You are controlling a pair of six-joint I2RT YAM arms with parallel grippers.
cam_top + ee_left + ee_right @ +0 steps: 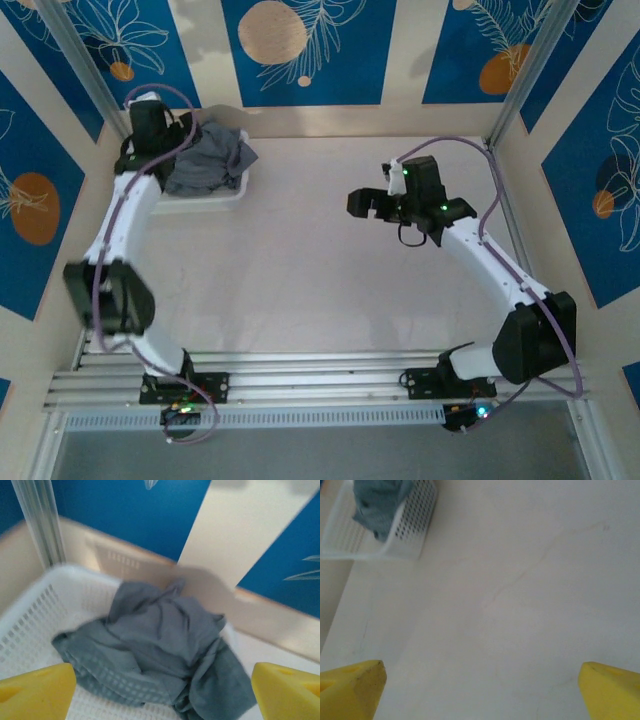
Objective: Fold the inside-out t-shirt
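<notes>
- Top view: crumpled grey t-shirt (210, 160) heaped in a white basket (215, 203), far left of the worktop (300, 290); left tool (150, 128) above it, right tool (370, 203) wide over bare worktop.
- Left wrist: tool wide, fingers (35, 690) straddling the heap; best pinch the raised middle fold, clear of the mesh.
- Right wrist: basket lies far left; this arm should wait aside.

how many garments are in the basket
1: a crumpled grey t-shirt heaped in the white basket at the table's far left corner; anything beneath it would be hidden.
</notes>
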